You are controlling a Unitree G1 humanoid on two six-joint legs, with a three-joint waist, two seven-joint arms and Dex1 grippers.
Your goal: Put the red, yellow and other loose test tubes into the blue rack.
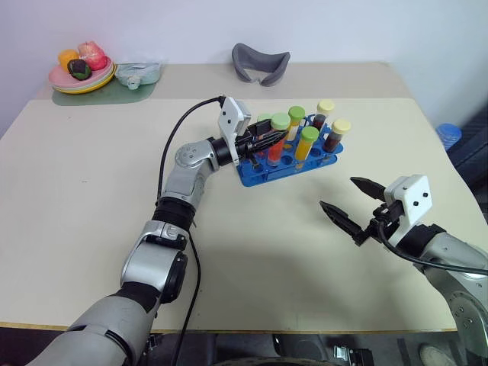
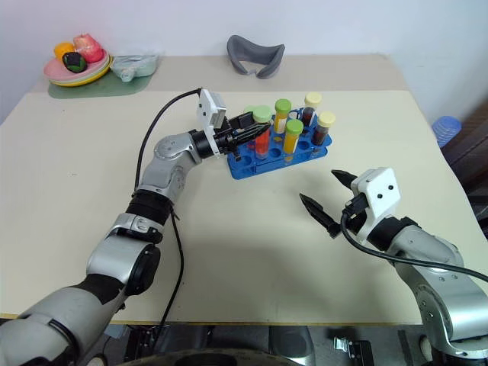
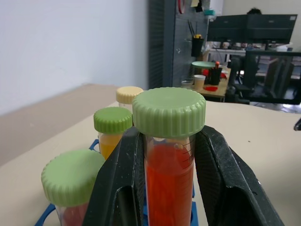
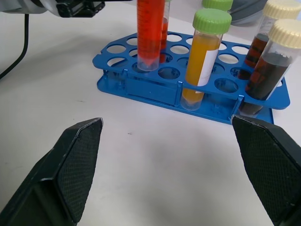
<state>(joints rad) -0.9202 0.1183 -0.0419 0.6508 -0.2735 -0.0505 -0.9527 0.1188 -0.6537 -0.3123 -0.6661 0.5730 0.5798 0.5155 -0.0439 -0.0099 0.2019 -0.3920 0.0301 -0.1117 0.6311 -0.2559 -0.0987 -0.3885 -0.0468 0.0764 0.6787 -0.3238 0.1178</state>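
Right gripper (image 1: 356,212) spread wide over bare table (image 1: 91,198), left gripper (image 1: 268,142) clamps red tube (image 4: 150,33) into blue rack (image 4: 155,87), yellow tube (image 4: 203,66) and dark tubes (image 4: 265,70) stand slotted.

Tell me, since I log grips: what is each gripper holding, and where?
Left gripper clamps the red-orange tube just below its cap; right gripper holds nothing.
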